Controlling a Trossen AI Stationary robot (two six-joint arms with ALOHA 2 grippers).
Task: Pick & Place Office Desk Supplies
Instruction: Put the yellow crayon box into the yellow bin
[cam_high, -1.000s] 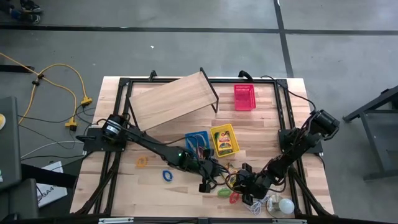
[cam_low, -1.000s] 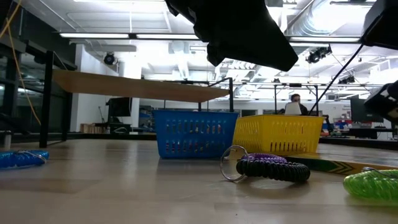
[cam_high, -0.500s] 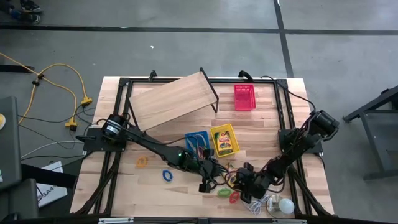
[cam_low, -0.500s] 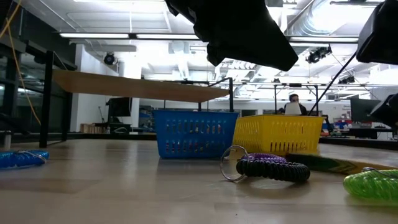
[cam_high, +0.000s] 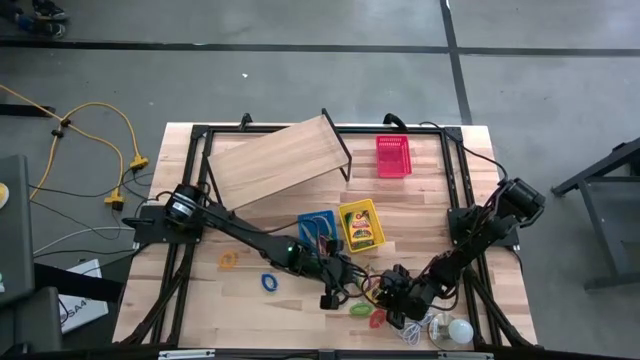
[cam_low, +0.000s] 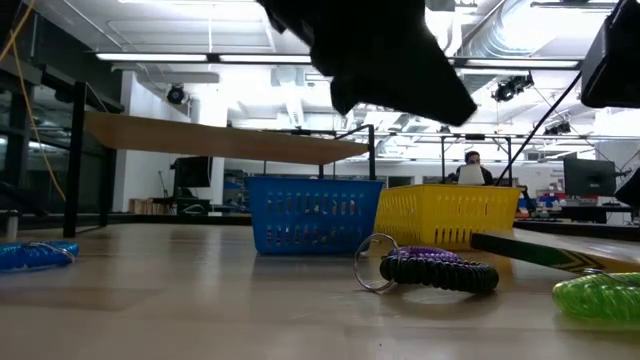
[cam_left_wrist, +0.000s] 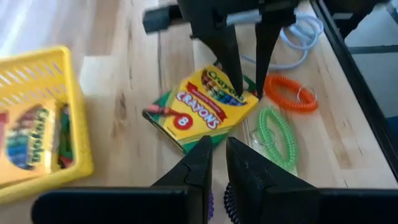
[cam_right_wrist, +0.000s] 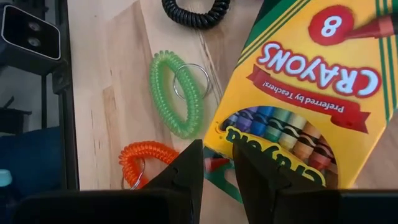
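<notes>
Right hand (cam_left_wrist: 247, 93) pinches one edge of the crayon box (cam_left_wrist: 202, 107), tilting it off the table (cam_left_wrist: 130, 112) beside the yellow basket (cam_left_wrist: 37, 118); left hand (cam_left_wrist: 216, 163) hovers close by, fingers nearly pressed together, holding nothing.

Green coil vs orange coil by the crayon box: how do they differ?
The green coil is stretched into a long oval; the orange coil is a smaller, rounder loop. The green one lies nearer the crayon box, the orange one farther off toward the table edge. Both lie flat on the wood, each with a thin metal ring attached.
</notes>
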